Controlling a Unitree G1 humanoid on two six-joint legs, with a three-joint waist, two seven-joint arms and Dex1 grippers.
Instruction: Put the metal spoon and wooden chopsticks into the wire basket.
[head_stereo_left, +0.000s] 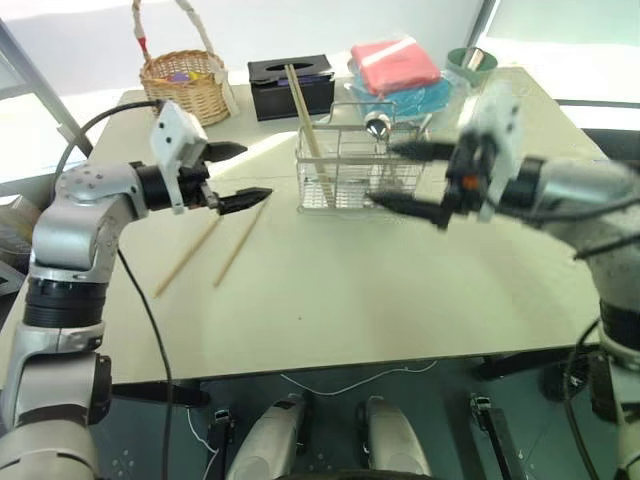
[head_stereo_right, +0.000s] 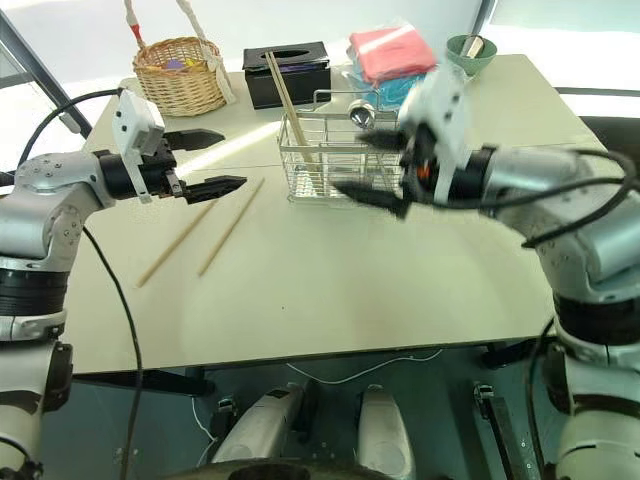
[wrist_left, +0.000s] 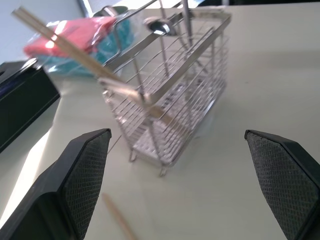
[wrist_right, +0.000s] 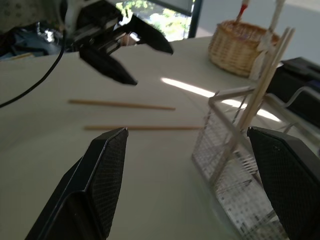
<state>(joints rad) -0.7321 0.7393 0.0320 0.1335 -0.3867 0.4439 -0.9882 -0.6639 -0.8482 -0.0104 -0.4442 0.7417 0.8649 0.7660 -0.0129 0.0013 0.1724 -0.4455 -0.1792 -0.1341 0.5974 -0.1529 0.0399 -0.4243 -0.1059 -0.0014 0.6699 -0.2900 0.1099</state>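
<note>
The wire basket (head_stereo_left: 348, 170) is placed on the pale table (head_stereo_left: 400, 290), towards its far side and close to the middle. Inside the basket, at its left end, a pair of wooden chopsticks (head_stereo_left: 306, 125) is seen standing tilted, with the upper ends reaching above the rim towards the black tissue box (head_stereo_left: 291, 86). The metal spoon (head_stereo_left: 378, 124) is also found in the basket, near its right end, with the round bowl up above the rim.

Two more loose chopsticks (head_stereo_left: 214, 247) are lying flat on the table, to the left of the basket and apart from it (they lie almost parallel, slightly apart from each other).

The left gripper (head_stereo_left: 232, 176) is held above the table, just over the upper ends of the loose sticks, and its two black fingers are spread wide with nothing between them. The right gripper (head_stereo_right: 368, 168) is seen in front of the right part of the basket, somewhat blurred; its fingers are also wide apart and no object is held by them.

Behind the basket, a woven wicker basket (head_stereo_left: 186, 83) with a tall handle is placed at the far left, a red and blue package (head_stereo_left: 397, 70) at the far right, and a green bowl (head_stereo_left: 471, 62) beside it.
</note>
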